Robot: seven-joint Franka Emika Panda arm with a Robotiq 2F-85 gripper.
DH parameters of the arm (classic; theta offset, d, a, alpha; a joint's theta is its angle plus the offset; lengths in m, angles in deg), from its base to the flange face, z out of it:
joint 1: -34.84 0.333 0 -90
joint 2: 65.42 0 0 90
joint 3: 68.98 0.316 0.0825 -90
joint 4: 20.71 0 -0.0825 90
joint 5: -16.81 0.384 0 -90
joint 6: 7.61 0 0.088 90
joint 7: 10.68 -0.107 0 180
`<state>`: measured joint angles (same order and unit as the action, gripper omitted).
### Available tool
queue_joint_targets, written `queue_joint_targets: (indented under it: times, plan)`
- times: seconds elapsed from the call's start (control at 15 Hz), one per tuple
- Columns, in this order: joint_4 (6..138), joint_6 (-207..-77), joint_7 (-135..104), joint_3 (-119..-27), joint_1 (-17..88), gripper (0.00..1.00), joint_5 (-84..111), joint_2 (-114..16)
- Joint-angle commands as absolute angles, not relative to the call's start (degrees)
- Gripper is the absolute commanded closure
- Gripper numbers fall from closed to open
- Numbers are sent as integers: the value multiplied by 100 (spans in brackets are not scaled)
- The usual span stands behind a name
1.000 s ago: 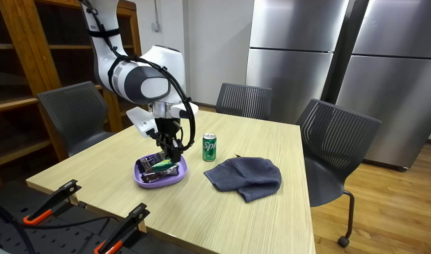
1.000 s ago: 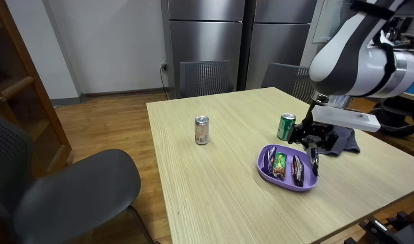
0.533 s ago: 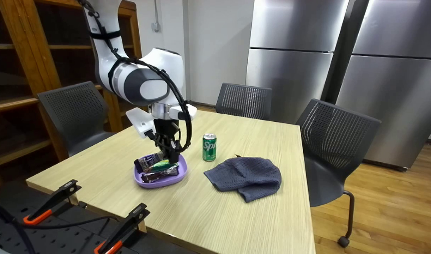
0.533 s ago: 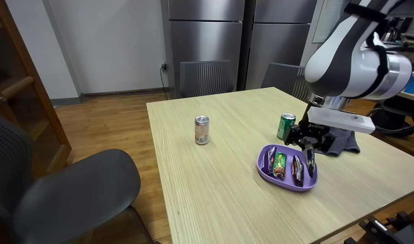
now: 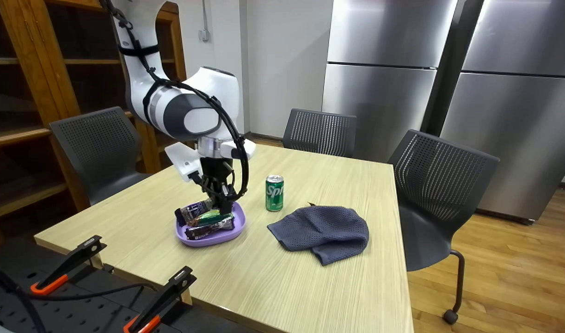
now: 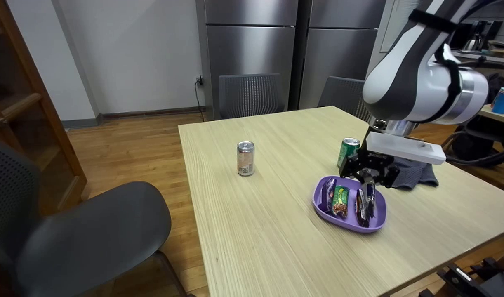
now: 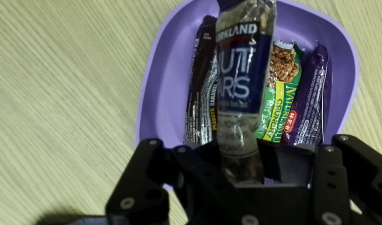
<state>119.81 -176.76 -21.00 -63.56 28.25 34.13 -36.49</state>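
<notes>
Steel refrigerators rise at one o'clock beyond a pale wood-grain surface in an exterior view, with a glass-doored wooden cabinet toward ten o'clock and dark chairs around the edges. White and grey, the arm slants from about eleven o'clock, bends at its wrist and points straight down. From the purple tray beneath it, a crumpled blue-grey cloth lies at three o'clock. Drawn narrow, the claw grips one end of a nut bar, which hangs over the tray and points to twelve o'clock in the wrist view. Its wrapper reads "IRKLAND", then "UT" over "ARS", the left-hand letters curving out of sight.

Two cans stand upright: a green can lettered "Spri" at two o'clock from the tray in an exterior view, and a pale can, print too small to read, at ten o'clock in an exterior view.

Inside the tray, a dark bar marked "PEANUTS, CARAMEL" lies at nine o'clock from the held one; toward three o'clock come a green bar reading "CRUNCHY", then a purple bar with an "H-E-B" badge.
</notes>
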Motion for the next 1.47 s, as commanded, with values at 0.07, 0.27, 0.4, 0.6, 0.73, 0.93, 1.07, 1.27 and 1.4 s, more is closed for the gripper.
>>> queue_joint_targets:
  times: [0.07, 0.27, 0.4, 0.6, 0.73, 0.93, 1.07, 1.27, 1.4]
  plan:
    - [11787, -17520, -2271, -6342, 2917, 100, 3519, -3538]
    - [11748, -17536, -2298, -6376, 2956, 68, 3497, -3505]
    - [11735, -17537, -2303, -6387, 2962, 54, 3493, -3501]
    - [11731, -17548, -2293, -6382, 2941, 30, 3503, -3504]
    - [11739, -17550, -2285, -6376, 2926, 16, 3507, -3518]
    - [11755, -17551, -2270, -6375, 2910, 0, 3506, -3537]
    - [11789, -17540, -2229, -6371, 2886, 0, 3492, -3575]
    - [11864, -17560, -2162, -6357, 2837, 0, 3481, -3648]
    - [11931, -17551, -2114, -6371, 2803, 0, 3457, -3723]
